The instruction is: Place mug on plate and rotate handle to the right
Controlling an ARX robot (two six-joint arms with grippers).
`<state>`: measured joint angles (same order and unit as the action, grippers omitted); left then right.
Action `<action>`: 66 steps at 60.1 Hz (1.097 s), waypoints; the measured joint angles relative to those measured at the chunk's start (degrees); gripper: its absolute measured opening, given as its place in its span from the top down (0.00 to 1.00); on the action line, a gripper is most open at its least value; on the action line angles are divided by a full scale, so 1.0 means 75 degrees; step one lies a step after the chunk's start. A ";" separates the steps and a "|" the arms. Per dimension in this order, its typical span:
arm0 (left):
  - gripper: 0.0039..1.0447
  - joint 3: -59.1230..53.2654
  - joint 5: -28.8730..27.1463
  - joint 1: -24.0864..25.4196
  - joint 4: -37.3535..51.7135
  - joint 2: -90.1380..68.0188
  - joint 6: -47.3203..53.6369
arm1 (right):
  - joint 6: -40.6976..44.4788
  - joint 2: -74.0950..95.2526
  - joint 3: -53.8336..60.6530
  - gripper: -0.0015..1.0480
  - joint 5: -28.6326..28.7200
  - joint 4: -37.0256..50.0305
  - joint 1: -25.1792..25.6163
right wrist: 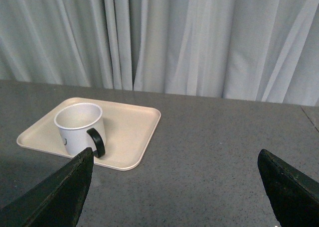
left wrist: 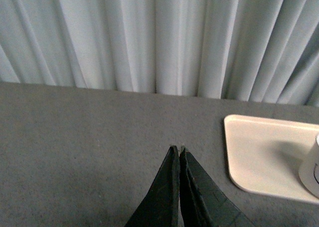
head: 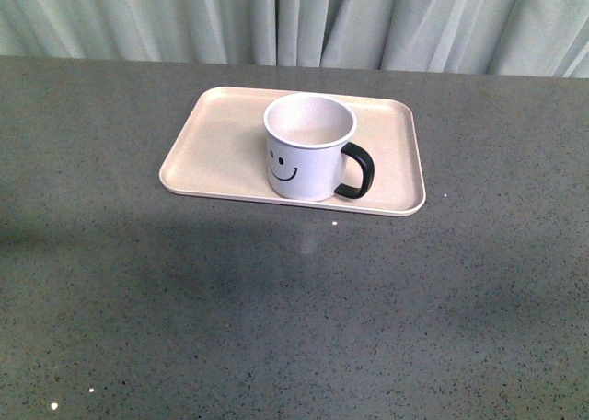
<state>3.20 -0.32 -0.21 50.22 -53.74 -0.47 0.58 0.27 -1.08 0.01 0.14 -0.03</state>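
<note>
White enamel stands out against the pale pink-beige: the mug point(head: 308, 148) sits upright on the plate point(head: 216, 144), its base inside the low rim and on the side of the plate closer to the near edge of the surface point(head: 276, 300). Its black handle point(head: 359, 171) points toward the right edge of the surface, turned slightly toward the near edge. The smiley face point(head: 282, 167) looks toward the near edge. The plate lies flat on the grey speckled surface, closer to the far edge, where a pale curtain point(head: 276, 19) hangs.

My left end effector point(left wrist: 178, 150) is clenched, its two dark fingers pressed tip to tip with nothing between them, over bare surface and apart from the plate's corner. My right end effector point(right wrist: 175, 155) is released, fingers spread wide and empty, with the mug and plate well apart from it.
</note>
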 joint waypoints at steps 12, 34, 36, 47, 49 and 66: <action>0.99 -0.0242 0.0044 0.0003 -0.1119 0.1355 0.0003 | -0.0003 0.0000 0.0000 0.09 -0.0003 0.0000 0.0000; 0.99 -0.0323 0.0044 0.0003 -0.2993 0.3418 0.0003 | 0.0000 0.0000 0.0000 0.09 -0.0003 0.0000 0.0000; 0.99 -0.0326 0.0044 0.0003 -0.3153 0.3593 0.0003 | 0.0000 0.0000 0.0000 0.09 -0.0003 -0.0003 0.0000; 0.99 -0.0326 0.0044 0.0003 -0.3809 0.4275 0.0003 | 0.0000 0.0000 0.0000 0.09 0.0000 0.0000 0.0000; 0.99 -0.0326 0.0044 0.0003 -0.3937 0.4409 0.0003 | -0.0003 0.0000 0.0000 0.09 -0.0003 0.0000 0.0000; 0.99 -0.0326 0.0044 0.0003 -0.4744 0.5225 0.0003 | -0.0003 0.0000 0.0000 0.09 -0.0003 0.0000 0.0000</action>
<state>0.75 0.01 -0.19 14.63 -14.55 -0.45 0.56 0.27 -1.08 -0.01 0.14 -0.03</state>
